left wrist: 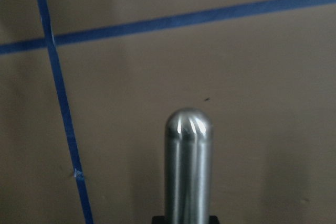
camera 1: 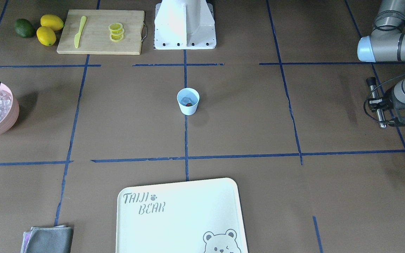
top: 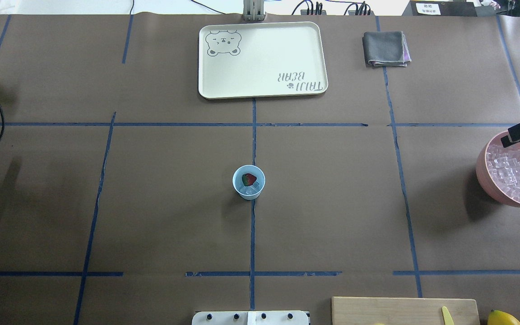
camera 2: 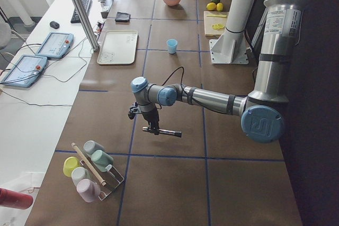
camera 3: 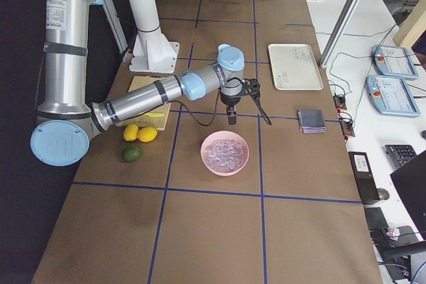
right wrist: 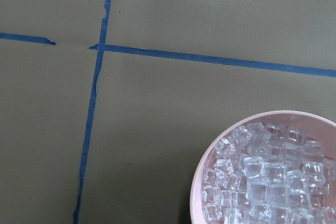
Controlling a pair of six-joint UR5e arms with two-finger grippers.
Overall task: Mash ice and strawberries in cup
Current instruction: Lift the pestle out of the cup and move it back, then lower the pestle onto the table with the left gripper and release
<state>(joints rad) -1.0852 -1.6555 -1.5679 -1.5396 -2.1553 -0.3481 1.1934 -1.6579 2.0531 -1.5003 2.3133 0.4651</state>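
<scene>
Tabletop (camera 1: 244,116); left jaws (tight) around rod (left wrist: 189,166)

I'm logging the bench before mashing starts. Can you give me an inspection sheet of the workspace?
Surface: brown paper table, blue tape grid, no spills seen.
Job's things: cup upright at centre, holding strawberry and ice.
Clutter: pink bowl of loose cubes, tray, grey cloth, cutting board with knife and lemon slices, lemons.
Grippers: left gripper shut on steel rod; right gripper above pink bowl's rim, state unclear.
Cables: black cable looping at left wrist.
Surroundings: side bench with tablets.
</scene>
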